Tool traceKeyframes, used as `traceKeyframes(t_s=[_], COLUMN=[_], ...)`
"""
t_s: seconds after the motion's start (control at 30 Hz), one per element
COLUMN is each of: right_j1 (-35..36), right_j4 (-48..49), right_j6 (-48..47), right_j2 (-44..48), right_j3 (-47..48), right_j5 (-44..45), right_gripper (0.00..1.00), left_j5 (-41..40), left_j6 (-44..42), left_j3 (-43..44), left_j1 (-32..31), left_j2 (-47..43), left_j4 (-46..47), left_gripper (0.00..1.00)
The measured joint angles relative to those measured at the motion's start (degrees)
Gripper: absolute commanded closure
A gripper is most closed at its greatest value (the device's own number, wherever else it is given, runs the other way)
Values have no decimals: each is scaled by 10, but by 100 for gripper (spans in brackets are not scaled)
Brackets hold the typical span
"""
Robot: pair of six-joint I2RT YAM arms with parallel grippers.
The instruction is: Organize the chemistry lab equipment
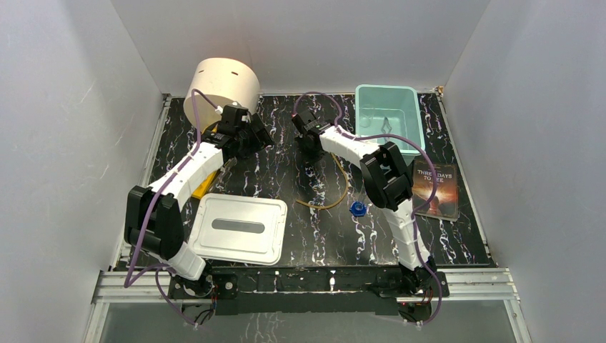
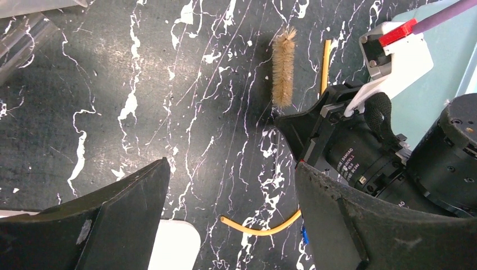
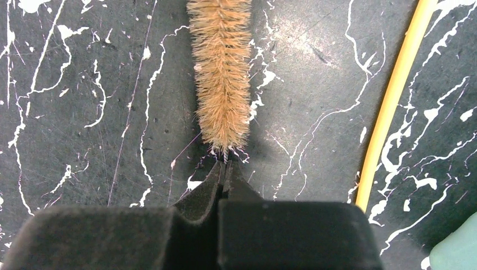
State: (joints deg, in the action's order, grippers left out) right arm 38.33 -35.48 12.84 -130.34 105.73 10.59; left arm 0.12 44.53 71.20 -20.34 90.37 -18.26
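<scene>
On the black marbled tabletop (image 1: 286, 179), near its middle, the right gripper (image 3: 225, 171) is clenched on the thin wire stem of the tan bristle brush (image 3: 222, 73), its fingertips pinched together just below the bristles. The brush points straight away from the gripper; whether it rests on the surface or hangs just above it cannot be told. Beside the brush runs the yellowish-tan rubber tube (image 3: 394, 101), apart from the bristles, and a corner of the pale teal plastic bin (image 3: 455, 253) shows beyond the tube. The left gripper (image 2: 232, 163) hovers close by with its fingers spread wide, holding nothing. A small blue cap (image 1: 358, 209) lies just beside the tube's curved end.
</scene>
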Motion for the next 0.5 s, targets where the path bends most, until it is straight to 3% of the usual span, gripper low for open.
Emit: traceKeyframes(t_s=[0.3,0.5], right_j1=[-2,-7], right_j4=[-5,22], right_j6=[-12,-13], right_j2=[13,120], right_j3=[0,-29], right_j5=[-22,-35], right_gripper=[100,100], left_j5=[-68,-93], left_j6=[-52,-80], left_j3=[43,66], left_j1=[0,0], left_j2=[-9,-42], left_j4=[-18,-15], left_gripper=[18,18])
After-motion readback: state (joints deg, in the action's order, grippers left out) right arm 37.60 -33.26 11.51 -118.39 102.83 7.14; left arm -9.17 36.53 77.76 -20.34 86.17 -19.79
